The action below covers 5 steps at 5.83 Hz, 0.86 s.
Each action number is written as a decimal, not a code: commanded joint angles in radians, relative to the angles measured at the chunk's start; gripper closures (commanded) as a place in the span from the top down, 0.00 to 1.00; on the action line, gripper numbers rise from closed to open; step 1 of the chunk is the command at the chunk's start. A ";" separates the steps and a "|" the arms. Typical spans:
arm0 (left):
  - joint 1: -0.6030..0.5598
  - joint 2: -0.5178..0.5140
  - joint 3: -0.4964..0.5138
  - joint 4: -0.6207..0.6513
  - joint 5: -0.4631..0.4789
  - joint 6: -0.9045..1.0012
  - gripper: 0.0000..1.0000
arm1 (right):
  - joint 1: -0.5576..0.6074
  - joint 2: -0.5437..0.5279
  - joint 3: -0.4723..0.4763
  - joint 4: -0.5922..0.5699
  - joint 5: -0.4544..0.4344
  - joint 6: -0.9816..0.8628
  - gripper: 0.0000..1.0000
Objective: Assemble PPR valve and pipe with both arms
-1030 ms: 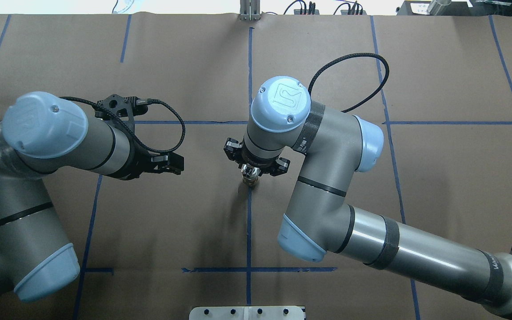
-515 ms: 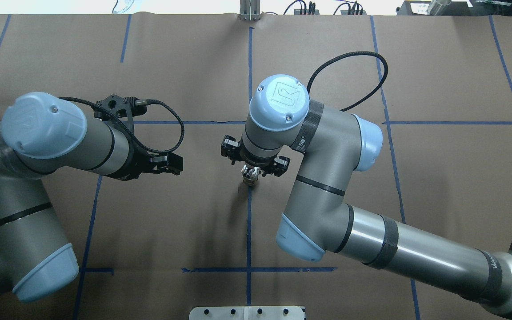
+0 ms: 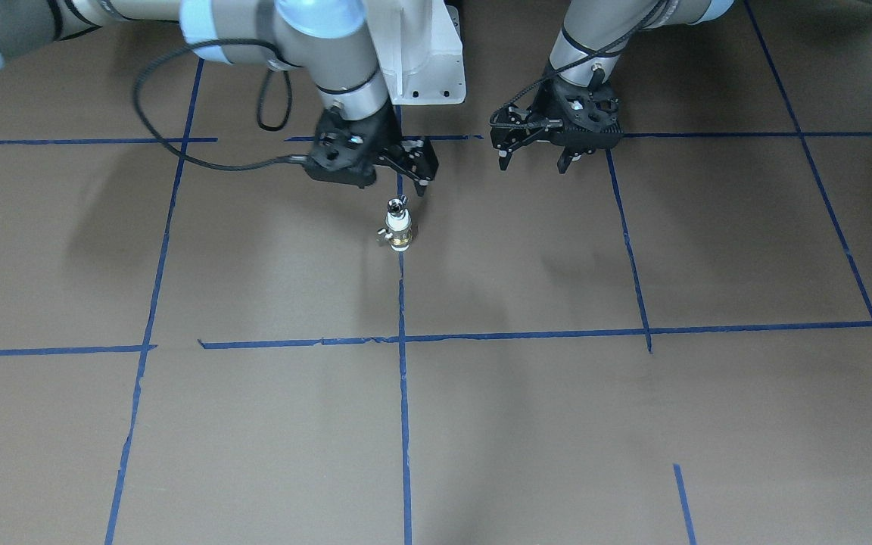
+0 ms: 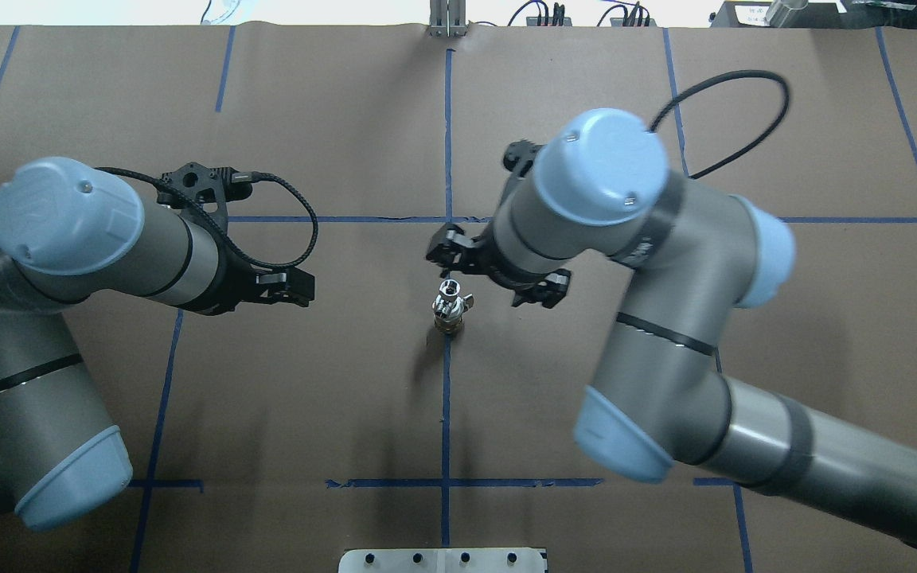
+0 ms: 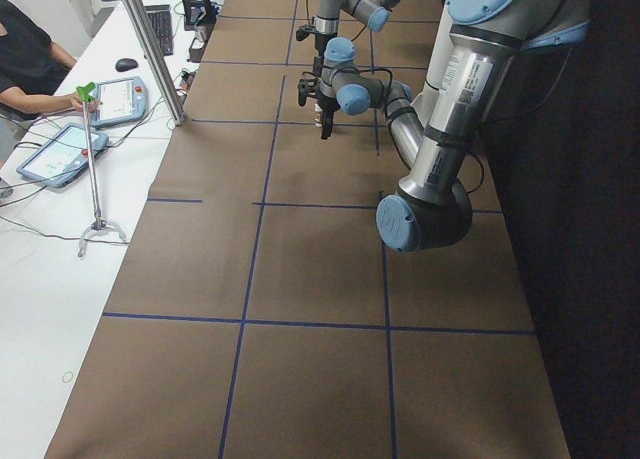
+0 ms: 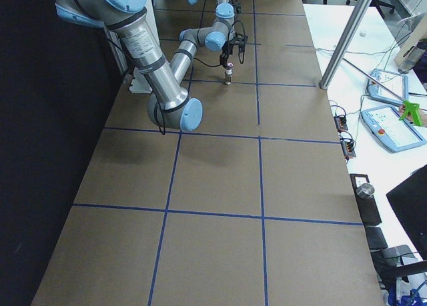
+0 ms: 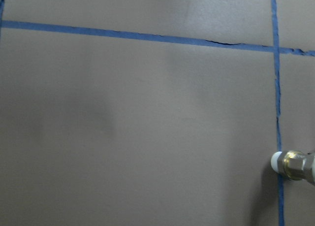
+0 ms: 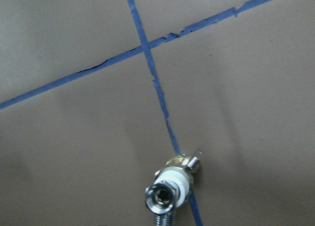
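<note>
PPR valve [image 3: 400, 236] stood upright on blue tape line [image 3: 403, 303], pipe [image 3: 398, 203] atop its white collar; right gripper [image 3: 387, 165] spread empty just beside, left gripper [image 3: 533, 162] spread empty, well apart.

Overhead cam hangs behind the robot, looking forward and down at the table [image 4: 307, 398]. The front cam sits across from it, faces the robot's base [image 3: 425, 68] and tilts steeply down, so sides flip. Two side cams look along the table from either end, way back. Wrist cams sit super close to the paper, and they share the PPR valve [image 8: 172, 184] on the blue tape line [image 4: 446, 398] with overhead and front
</note>
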 commanded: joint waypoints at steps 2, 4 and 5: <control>-0.141 0.153 0.006 -0.004 -0.065 0.335 1.00 | 0.158 -0.334 0.208 0.008 0.088 -0.277 1.00; -0.366 0.301 0.027 0.004 -0.241 0.698 1.00 | 0.337 -0.514 0.200 0.008 0.165 -0.620 1.00; -0.493 0.318 0.092 -0.002 -0.318 0.879 1.00 | 0.478 -0.589 0.193 0.005 0.286 -0.812 1.00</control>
